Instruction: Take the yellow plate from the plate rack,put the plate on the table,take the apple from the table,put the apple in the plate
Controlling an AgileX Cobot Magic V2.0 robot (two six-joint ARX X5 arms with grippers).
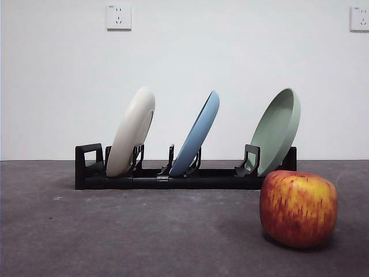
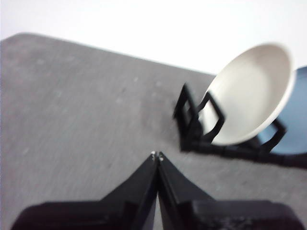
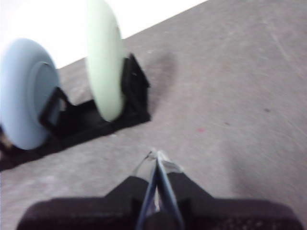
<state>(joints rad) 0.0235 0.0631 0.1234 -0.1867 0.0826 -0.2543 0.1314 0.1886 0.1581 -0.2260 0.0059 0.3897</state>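
Observation:
The yellow plate (image 1: 131,131) stands tilted in the left slot of the black plate rack (image 1: 173,179), and it also shows in the left wrist view (image 2: 252,93). The red apple (image 1: 298,208) sits on the dark grey table (image 1: 115,231) at the front right. My left gripper (image 2: 157,155) is shut and empty, above the table short of the rack's looped end (image 2: 192,115). My right gripper (image 3: 156,154) is shut and empty, above the table near the rack's other end (image 3: 96,120). Neither gripper shows in the front view.
A blue plate (image 1: 198,135) stands in the rack's middle slot and a sage-green plate (image 1: 278,130) in the right slot; both show in the right wrist view, blue (image 3: 24,91) and green (image 3: 105,62). A white wall with two sockets (image 1: 119,17) stands behind.

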